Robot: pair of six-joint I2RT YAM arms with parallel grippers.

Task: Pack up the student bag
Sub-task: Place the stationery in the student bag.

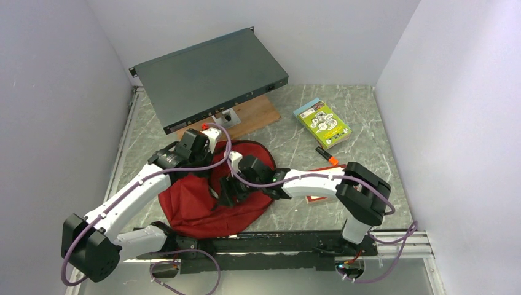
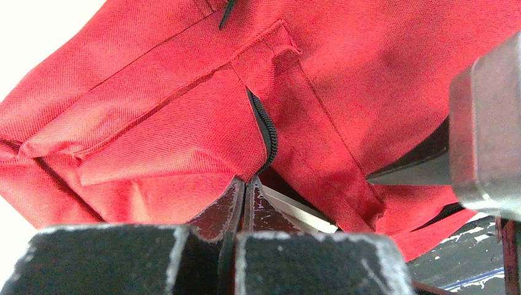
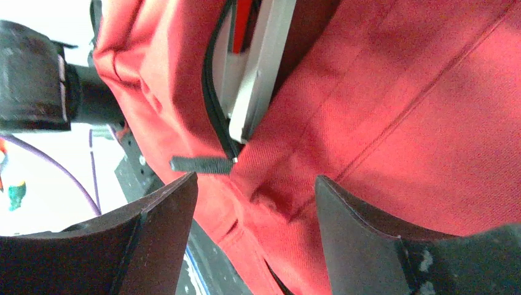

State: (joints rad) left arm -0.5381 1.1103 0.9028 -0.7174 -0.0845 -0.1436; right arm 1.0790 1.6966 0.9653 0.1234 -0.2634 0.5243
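The student bag (image 1: 196, 209) is a dark red fabric backpack lying between the two arms near the table's front. My left gripper (image 1: 206, 138) is at the bag's far rim. In the left wrist view its fingertips (image 2: 236, 193) are pressed together on the hem of the student bag (image 2: 184, 123), beside a black zipper (image 2: 265, 129). A pale book edge (image 2: 301, 214) shows inside the opening. My right gripper (image 1: 228, 192) hovers over the bag's middle, and it (image 3: 255, 181) stands open over red cloth, just below a black zipper pull (image 3: 201, 165). White book edges (image 3: 261, 74) stick out of the zipper slit.
A flat dark-grey rack unit (image 1: 209, 77) rests tilted on a wooden board (image 1: 255, 115) at the back. A green book (image 1: 322, 123) and a black marker with an orange cap (image 1: 327, 155) lie at the right. A red-and-white book (image 1: 319, 196) lies under the right arm.
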